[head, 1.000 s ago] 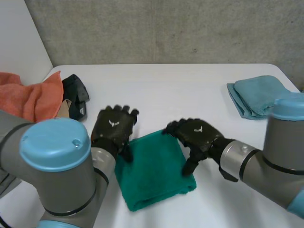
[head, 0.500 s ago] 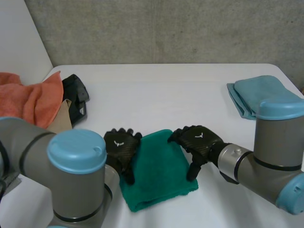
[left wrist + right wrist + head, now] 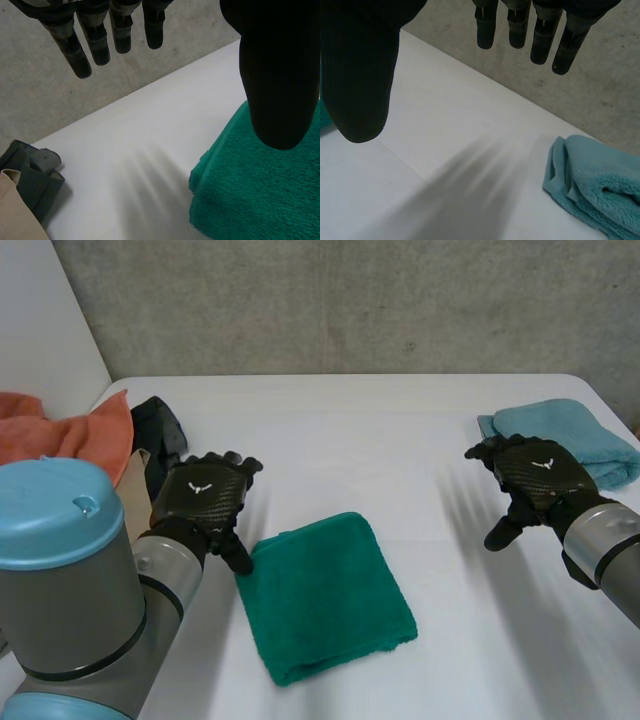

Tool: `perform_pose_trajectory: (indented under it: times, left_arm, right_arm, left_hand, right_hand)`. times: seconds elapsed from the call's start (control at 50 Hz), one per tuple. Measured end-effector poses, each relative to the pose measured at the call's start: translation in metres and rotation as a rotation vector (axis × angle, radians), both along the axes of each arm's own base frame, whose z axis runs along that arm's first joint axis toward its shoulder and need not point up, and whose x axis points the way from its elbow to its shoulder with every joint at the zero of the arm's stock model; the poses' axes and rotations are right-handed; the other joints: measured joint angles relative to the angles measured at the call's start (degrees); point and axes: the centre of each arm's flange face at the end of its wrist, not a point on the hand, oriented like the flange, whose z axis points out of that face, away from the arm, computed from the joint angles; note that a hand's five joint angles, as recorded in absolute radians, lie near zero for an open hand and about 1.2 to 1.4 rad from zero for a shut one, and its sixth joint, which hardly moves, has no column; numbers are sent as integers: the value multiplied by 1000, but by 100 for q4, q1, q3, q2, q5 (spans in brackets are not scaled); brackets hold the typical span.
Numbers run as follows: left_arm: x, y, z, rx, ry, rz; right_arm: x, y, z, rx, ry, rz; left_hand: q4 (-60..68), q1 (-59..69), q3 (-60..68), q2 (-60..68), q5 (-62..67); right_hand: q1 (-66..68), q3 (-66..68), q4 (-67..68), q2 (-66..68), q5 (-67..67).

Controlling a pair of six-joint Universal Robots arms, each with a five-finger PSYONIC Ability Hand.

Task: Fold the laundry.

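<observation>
We see the folded green towel (image 3: 325,595) lying flat in the middle of the white counter (image 3: 400,440). Our left hand (image 3: 203,498) hovers just beside its corner, fingers (image 3: 90,45) straight and holding nothing. Our right hand (image 3: 535,475), also spread and empty, is well apart from it, near the blue towel (image 3: 580,420).

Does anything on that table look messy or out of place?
Nothing spilled or damaged. The folded green towel lies skewed to the table edge; an orange cloth and a dark garment sit crumpled, unfolded, at the left side. The light-blue towel is neatly folded.
</observation>
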Motion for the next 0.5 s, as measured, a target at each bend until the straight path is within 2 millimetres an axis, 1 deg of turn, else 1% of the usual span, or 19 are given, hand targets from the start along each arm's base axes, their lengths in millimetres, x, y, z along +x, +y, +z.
perform_pose_trajectory:
  times: [0.12, 0.2, 0.34, 0.38, 0.4, 0.5]
  left_arm:
    - [0, 1, -1, 4, -2, -2]
    - [1, 1, -1, 3, -1, 0]
    - [4, 1, 0, -1, 1, 9]
    - [4, 1, 0, -1, 1, 10]
    - [4, 0, 0, -2, 1, 11]
    - [5, 0, 0, 0, 0, 12]
  right_arm:
    - [0, 3, -4, 21, 2, 4]
    - [1, 11, -10, 70, 7, 19]
    - [17, 48, -31, 224, -27, 119]
    - [19, 51, -32, 234, -33, 130]
    - [26, 63, -38, 269, -59, 178]
    - [37, 77, -48, 294, -83, 251]
  left_hand:
    - [0, 0, 0, 0, 0]
    - [0, 0, 0, 0, 0]
    - [0, 0, 0, 0, 0]
    - [0, 0, 0, 0, 0]
    - [0, 0, 0, 0, 0]
    - [0, 0, 0, 0, 0]
  right_hand:
    - [0, 0, 0, 0, 0]
    - [0, 0, 0, 0, 0]
    - [0, 0, 0, 0, 0]
    - [0, 0, 0, 0, 0]
    - [0, 0, 0, 0, 0]
    - [0, 1, 0, 0, 0]
